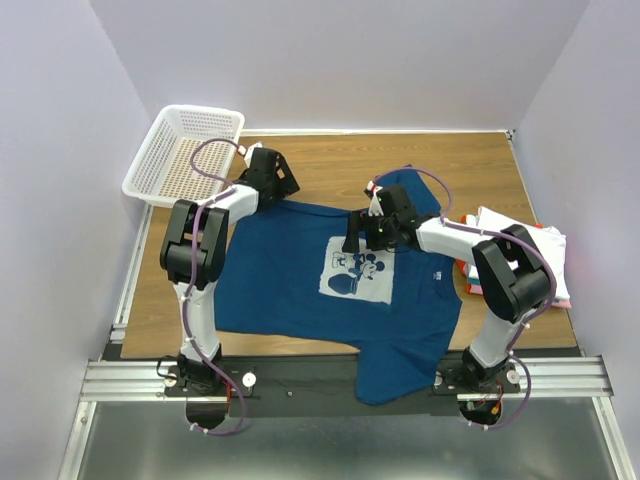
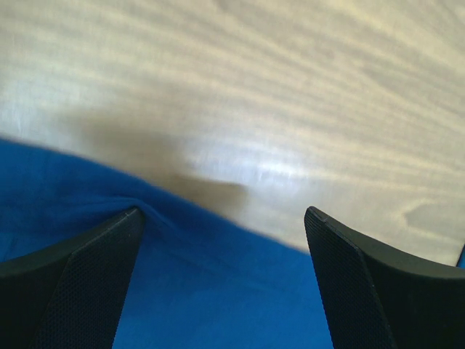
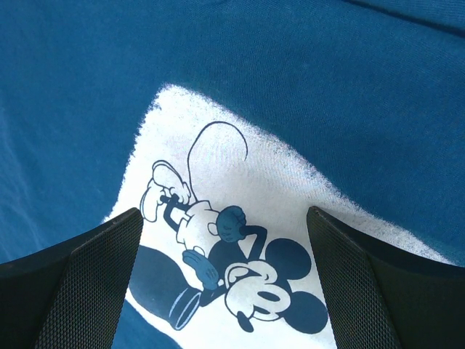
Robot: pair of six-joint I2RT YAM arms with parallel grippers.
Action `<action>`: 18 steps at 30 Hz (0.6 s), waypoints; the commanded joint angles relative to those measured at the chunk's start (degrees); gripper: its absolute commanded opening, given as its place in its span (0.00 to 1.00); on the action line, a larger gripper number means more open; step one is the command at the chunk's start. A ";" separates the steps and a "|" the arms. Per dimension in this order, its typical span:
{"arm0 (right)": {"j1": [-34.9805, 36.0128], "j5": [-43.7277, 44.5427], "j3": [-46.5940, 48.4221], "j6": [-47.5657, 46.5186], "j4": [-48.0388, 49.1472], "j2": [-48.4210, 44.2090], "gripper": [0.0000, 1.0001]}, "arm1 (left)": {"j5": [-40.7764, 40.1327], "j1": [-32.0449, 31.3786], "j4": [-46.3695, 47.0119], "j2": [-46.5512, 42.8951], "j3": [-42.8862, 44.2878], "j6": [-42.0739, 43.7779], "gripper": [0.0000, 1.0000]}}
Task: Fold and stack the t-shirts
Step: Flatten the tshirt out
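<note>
A dark teal-blue t-shirt (image 1: 290,290) lies spread flat on the wooden table, its white Mickey Mouse print (image 1: 357,273) facing up. My left gripper (image 1: 282,188) is open at the shirt's far left edge. In the left wrist view the blue edge (image 2: 218,291) lies between its open fingertips (image 2: 131,218), with bare wood beyond. My right gripper (image 1: 352,238) is open and hovers just above the print (image 3: 240,182), holding nothing. At the right edge of the table sit folded t-shirts (image 1: 520,235), white on top with pink and orange-red showing underneath.
A white mesh basket (image 1: 185,150) stands at the far left corner, partly off the table (image 1: 330,160). The blue shirt's lower part hangs over the near edge onto the metal rail (image 1: 140,375). Walls close in the left, back and right.
</note>
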 commanded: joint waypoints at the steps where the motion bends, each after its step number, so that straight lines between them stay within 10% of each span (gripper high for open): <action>1: 0.32 0.33 -1.70 -0.63 -0.26 0.62 1.00 | -2.48 0.59 -2.69 2.49 5.20 0.02 0.98; 18: 0.15 10.70 4.70 2.88 -1.22 -5.19 1.00 | -5.20 1.29 -10.34 0.05 15.96 2.30 0.98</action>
